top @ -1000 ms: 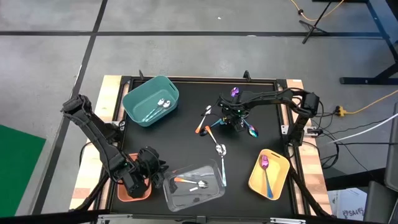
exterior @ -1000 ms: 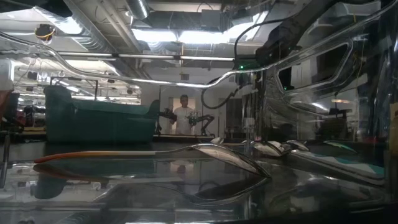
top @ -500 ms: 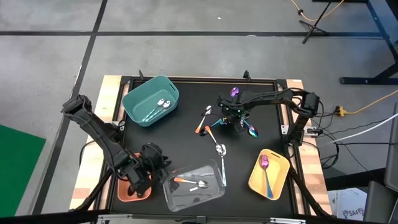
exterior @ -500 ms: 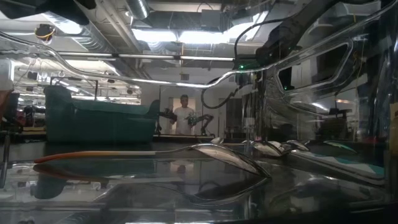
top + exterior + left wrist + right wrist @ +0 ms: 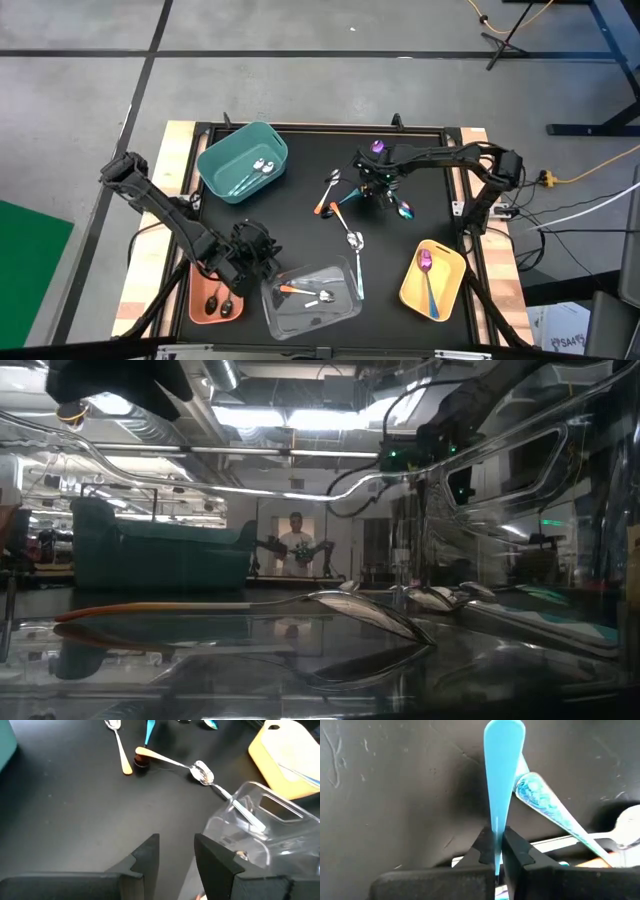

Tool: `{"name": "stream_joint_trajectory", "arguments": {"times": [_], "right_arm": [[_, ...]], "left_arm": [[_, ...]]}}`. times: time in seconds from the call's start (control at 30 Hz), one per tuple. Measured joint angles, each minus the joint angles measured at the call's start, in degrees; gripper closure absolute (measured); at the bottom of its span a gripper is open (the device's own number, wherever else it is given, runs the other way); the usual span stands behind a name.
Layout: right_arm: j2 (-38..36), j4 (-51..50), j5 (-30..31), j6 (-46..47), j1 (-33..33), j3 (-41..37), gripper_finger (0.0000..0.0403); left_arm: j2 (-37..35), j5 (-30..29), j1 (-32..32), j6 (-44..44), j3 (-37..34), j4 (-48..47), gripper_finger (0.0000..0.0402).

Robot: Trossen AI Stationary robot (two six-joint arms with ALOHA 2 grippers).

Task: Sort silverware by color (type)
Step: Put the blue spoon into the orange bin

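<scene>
A black table [image 5: 300, 215] is seen from above, with a dark robot arm at each side. The right gripper [image 5: 495, 851] is placed over the loose spoon cluster at about one o'clock from the table's middle, its jaws pinched on a teal spoon handle [image 5: 502, 775]. A second teal-handled spoon [image 5: 552, 807] is seen lying just beside it. The left gripper [image 5: 176, 851] is held just beside the clear bin [image 5: 312, 292] at about seven o'clock, its jaws narrowly parted and empty. Two dark spoons [image 5: 220, 301] are seen in the salmon bin [image 5: 197, 305], silver spoons [image 5: 252, 172] in the teal bin [image 5: 215, 160], and a purple-bowled spoon [image 5: 427, 270] in the yellow bin [image 5: 450, 275]. An orange-handled spoon [image 5: 295, 291] is held in the clear bin.
</scene>
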Motion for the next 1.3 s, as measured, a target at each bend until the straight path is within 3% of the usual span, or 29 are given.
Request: {"name": "stream_joint_trajectory", "arguments": {"times": [0.37,0.87,1.07,1.3], "right_arm": [[-5.19,0.29,-0.29,0.00,0.00,0.13,0.0403],[-11.71,3.80,-0.40,1.96,0.00,0.20,0.0403],[-13.59,14.06,-5.15,8.93,0.00,0.22,0.0403],[-13.62,30.63,-8.94,26.95,0.02,0.24,0.0403]], "left_arm": [[0.00,0.00,4.42,6.91,0.00,0.54,0.0285],[0.00,-0.01,6.40,8.45,0.00,0.61,0.0285],[0.00,-5.25,6.40,8.72,0.00,0.66,0.0285],[0.00,-13.44,7.31,8.80,0.00,0.64,0.0285]]}}
